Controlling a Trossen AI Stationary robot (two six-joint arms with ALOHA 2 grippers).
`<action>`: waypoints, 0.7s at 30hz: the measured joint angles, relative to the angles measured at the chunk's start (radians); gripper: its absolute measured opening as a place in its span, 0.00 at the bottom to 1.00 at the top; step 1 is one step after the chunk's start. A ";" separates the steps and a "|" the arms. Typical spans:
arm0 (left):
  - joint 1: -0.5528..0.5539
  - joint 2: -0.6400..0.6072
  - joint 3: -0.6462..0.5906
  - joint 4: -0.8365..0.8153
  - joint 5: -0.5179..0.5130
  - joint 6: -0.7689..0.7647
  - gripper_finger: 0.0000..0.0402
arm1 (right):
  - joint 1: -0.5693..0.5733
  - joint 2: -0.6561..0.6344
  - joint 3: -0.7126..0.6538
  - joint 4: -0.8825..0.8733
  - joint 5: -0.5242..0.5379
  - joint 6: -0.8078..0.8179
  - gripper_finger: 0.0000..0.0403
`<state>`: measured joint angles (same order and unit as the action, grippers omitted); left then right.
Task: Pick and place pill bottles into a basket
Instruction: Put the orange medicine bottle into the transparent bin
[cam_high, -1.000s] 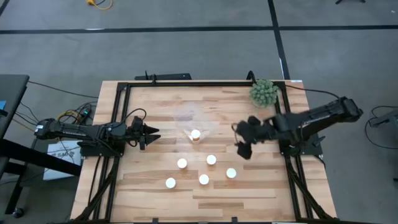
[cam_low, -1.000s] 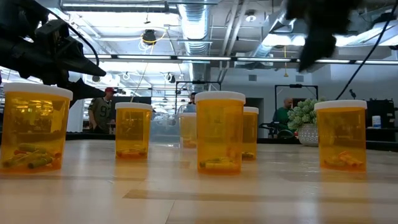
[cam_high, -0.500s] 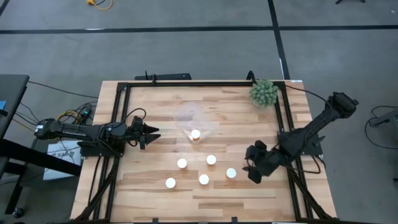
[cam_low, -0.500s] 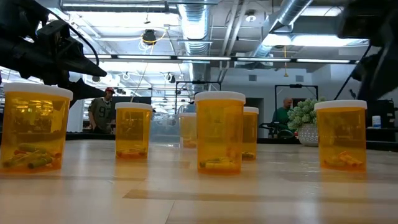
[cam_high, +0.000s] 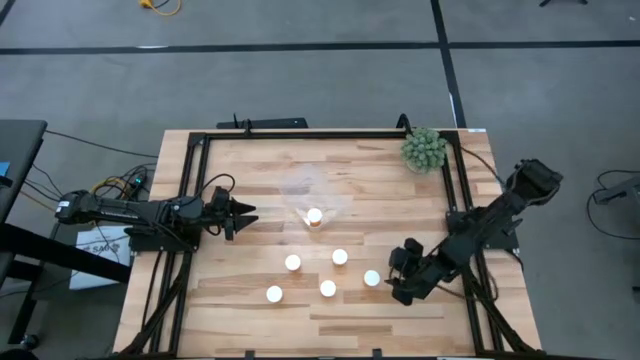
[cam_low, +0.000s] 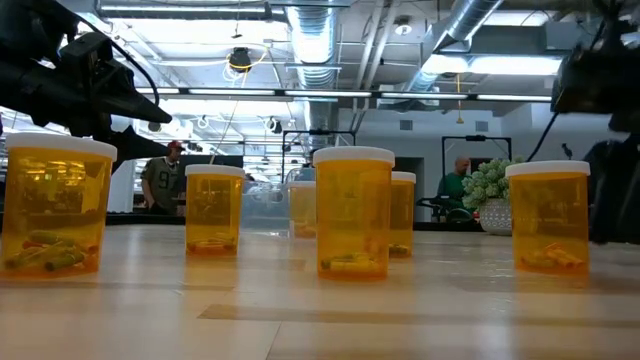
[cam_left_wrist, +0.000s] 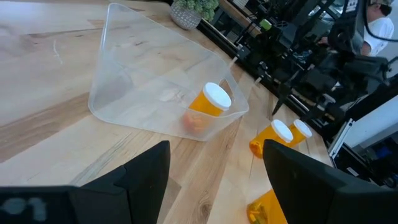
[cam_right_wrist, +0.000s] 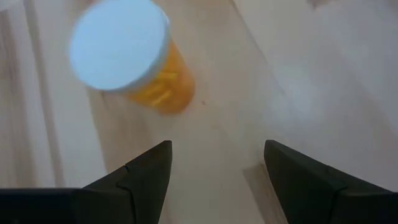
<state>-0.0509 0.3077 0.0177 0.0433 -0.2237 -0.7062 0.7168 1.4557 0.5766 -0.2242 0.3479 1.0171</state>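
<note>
Five pill bottles with white caps and orange bodies stand upright on the wooden table: (cam_high: 292, 262), (cam_high: 340, 257), (cam_high: 371, 278), (cam_high: 327, 288), (cam_high: 274, 294). One more bottle (cam_high: 314, 216) sits inside the clear basket (cam_high: 300, 190), which also shows in the left wrist view (cam_left_wrist: 143, 68). My right gripper (cam_high: 396, 281) is open, low over the table just right of the rightmost bottle (cam_right_wrist: 127, 53), which lies ahead of its fingers. My left gripper (cam_high: 246, 212) is open and empty, left of the basket.
A green spiky plant ball (cam_high: 424, 149) stands at the table's far right corner. A black frame (cam_high: 200, 135) runs around the table. Bare wood lies along the near edge and between my left gripper and the bottles.
My right gripper has gone from the table's right middle toward the near edge and down, ending beside the rightmost bottle. The bottles and basket have stayed where they were.
</note>
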 joint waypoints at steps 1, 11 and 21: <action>0.000 0.000 0.000 0.000 0.000 0.000 0.61 | -0.003 0.023 0.000 0.031 -0.014 0.004 0.62; 0.000 0.000 0.000 0.000 0.001 -0.001 0.61 | -0.022 0.149 0.069 0.068 -0.068 0.052 0.62; 0.000 0.000 0.000 0.000 0.002 -0.001 0.61 | -0.031 0.153 0.094 0.041 -0.064 0.049 0.62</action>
<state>-0.0509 0.3077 0.0177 0.0429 -0.2215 -0.7074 0.6860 1.6085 0.6705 -0.1830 0.2836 1.0660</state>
